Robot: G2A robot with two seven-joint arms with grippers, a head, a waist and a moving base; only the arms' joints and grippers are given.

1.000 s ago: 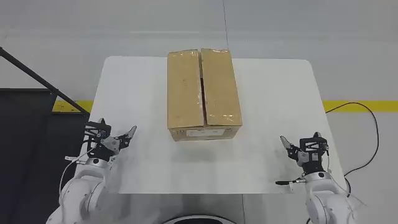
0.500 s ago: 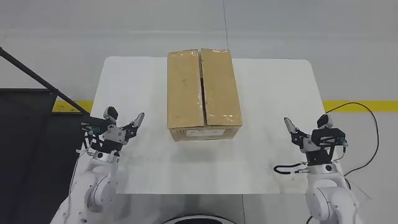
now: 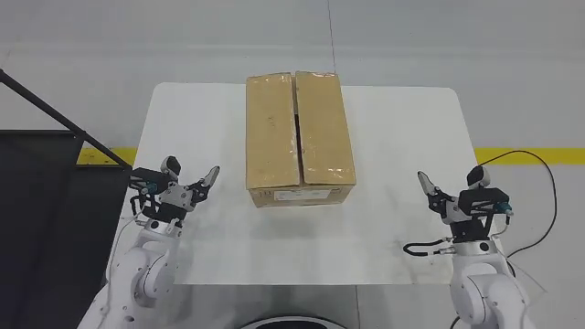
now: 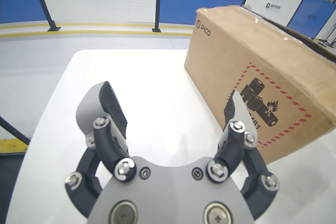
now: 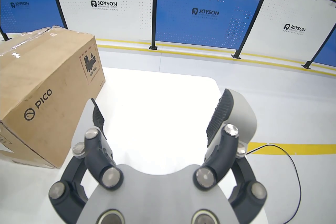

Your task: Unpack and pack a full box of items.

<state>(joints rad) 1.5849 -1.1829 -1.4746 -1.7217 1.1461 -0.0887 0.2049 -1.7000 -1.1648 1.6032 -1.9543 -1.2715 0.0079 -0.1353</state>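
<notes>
Squarely mid-table, leaning toward 12 o'clock: brown rectangular cardboard box [image 3: 299,137], resting on white rounded-corner table [image 3: 402,146]. Lies with its long sides along the 12-to-6 line. Stays shut on top, two flaps folded down and meeting in a centre seam under clear tape, with a dark gap along part of that seam. Bears a red-dashed diamond label with a black battery drawing on each long side, plus a pale label on the end face at 6 o'clock.

Over at 8 o'clock of the table, above its surface: left gripper [image 3: 192,170], grey metal with black ribbed pads. Fingers spread wide apart, bare tabletop between them. Points toward 1 o'clock, at the box's near 9 o'clock side. Hangs near the box, not touching it.

Likewise at 4 o'clock: right gripper [image 3: 449,179], same build. Fingers also spread wide, only tabletop between them. Points toward 12 o'clock, past the box's 3 o'clock side. Sits well apart from the box.

Beyond the table edge at 3 to 4 o'clock: thin black cable [image 3: 539,183], looping over grey floor and crossing a yellow floor line [image 3: 530,155]. Farther back at 12 o'clock: blue and white perforated fence panels [image 5: 204,12] on black posts.
</notes>
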